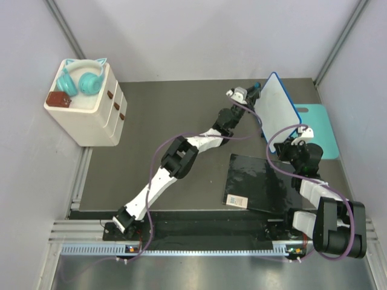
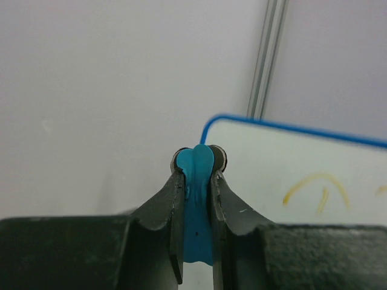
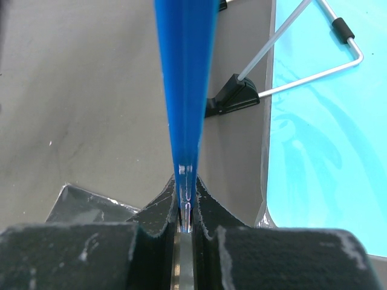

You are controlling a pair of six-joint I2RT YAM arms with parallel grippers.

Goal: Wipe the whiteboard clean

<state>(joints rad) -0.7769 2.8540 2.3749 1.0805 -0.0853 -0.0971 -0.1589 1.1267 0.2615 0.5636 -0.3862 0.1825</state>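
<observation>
Whiteboard (image 1: 277, 109), small, white and rectangular with a thin blue rim, is held tilted up on edge. Your right gripper (image 3: 184, 208) is clamped on its rim, and the board rises straight ahead of the fingers. Your left gripper (image 2: 198, 158) is pinched on a soft blue pad (image 2: 196, 199), just left of the board's top corner. Yellow scribbles (image 2: 317, 187) show to the right of those fingers. A teal mat (image 3: 320, 157) lies to the right of the right gripper.

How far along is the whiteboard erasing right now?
Done: the right pincer is clamped on the whiteboard by its blue rim, and the left pincer is shut on a soft blue pad. In hand: the pad sits near the board's top corner, though contact isn't clear. Left: the wiping itself, since yellow scribbles show on the white face.
</observation>
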